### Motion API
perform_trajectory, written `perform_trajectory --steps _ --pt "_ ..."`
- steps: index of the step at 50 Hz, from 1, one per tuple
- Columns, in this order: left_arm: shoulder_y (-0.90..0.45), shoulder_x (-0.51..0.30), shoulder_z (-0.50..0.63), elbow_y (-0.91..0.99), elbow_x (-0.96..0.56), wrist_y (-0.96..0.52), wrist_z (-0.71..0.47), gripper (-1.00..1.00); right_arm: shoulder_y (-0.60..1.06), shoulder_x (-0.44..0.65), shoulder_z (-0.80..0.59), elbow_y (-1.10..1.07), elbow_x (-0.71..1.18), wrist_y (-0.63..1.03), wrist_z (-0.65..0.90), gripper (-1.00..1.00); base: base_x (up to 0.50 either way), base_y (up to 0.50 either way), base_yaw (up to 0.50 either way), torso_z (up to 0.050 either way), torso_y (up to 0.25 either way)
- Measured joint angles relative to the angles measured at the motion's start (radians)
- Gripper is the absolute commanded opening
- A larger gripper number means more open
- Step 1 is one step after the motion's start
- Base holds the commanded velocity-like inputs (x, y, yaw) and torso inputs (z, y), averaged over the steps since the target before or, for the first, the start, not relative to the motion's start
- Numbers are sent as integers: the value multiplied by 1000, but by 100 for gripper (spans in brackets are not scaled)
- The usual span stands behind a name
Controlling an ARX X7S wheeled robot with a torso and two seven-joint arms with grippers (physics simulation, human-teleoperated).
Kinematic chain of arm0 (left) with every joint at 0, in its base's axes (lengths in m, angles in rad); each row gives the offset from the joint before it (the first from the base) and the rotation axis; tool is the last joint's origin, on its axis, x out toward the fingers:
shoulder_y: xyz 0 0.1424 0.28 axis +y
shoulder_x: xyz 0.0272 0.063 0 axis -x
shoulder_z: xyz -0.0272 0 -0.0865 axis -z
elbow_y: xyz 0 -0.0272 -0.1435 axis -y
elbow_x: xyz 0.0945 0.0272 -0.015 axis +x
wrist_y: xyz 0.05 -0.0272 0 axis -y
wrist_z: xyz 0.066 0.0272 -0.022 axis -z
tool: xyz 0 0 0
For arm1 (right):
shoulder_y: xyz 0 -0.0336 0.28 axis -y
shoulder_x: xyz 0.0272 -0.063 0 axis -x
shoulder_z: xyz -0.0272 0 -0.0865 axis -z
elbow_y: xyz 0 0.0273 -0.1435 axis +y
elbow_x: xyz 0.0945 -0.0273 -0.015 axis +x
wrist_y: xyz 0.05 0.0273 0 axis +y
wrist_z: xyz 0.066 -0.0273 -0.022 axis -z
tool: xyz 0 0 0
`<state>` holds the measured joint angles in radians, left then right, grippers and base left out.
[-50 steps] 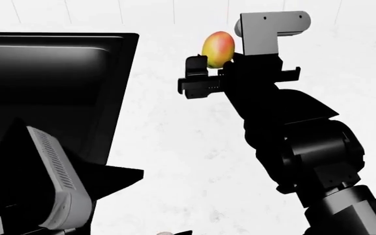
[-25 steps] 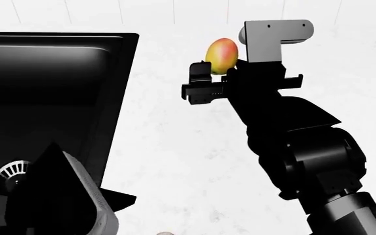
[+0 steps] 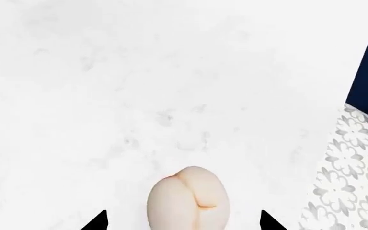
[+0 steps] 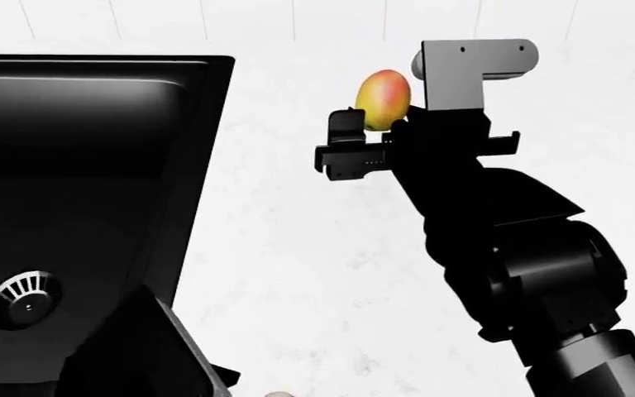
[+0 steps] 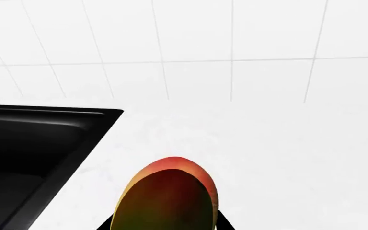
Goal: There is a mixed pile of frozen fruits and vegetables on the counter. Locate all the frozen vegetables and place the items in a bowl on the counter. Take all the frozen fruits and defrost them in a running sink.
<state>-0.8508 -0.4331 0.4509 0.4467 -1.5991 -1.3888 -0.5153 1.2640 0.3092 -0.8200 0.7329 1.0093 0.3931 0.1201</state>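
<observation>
At the left of the head view we see the sink [image 4: 86,190], a glossy black basin with a round silver drain strainer [image 4: 22,299], sunk into the counter [image 4: 284,248], a white, faintly veined stone. Our left gripper [image 3: 180,225] shows only two dark fingertips spread wide over a pale, creased, peach-like fruit [image 3: 187,199] lying on the stone; its jaws stand open and hold nothing. Further right, our right gripper [image 4: 375,136] is clamped on the mango [image 4: 385,99], a small smooth egg shape, yellow-green blushing red-orange, carried above the counter, apart from the sink's right rim. We judge the risk to be a slip: the rounded, slick skin sits between narrow fingers, so a jolt on the way across could drop it onto the stone short of the basin, or it could clip the rim.
</observation>
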Motion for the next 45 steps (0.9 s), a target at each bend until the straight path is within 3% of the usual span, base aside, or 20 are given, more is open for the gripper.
perform_trajectory --steps 15,41,42,45 --pt "38 3 81 -27 206 50 129 100 -9 6 -4 -5 -1 9 6 -100 0 0 0 0 0" --pt "29 39 160 -48 360 122 215 100 -35 17 -6 -19 8 17 4 -100 1 -2 -2 0 -1" --pt "28 40 163 -49 364 124 216 -100 -36 17 -5 -19 9 17 4 -100 0 -3 -3 0 0" --pt "30 51 173 -55 353 134 237 -100 -38 19 -5 -22 10 18 4 -100 0 0 0 0 0"
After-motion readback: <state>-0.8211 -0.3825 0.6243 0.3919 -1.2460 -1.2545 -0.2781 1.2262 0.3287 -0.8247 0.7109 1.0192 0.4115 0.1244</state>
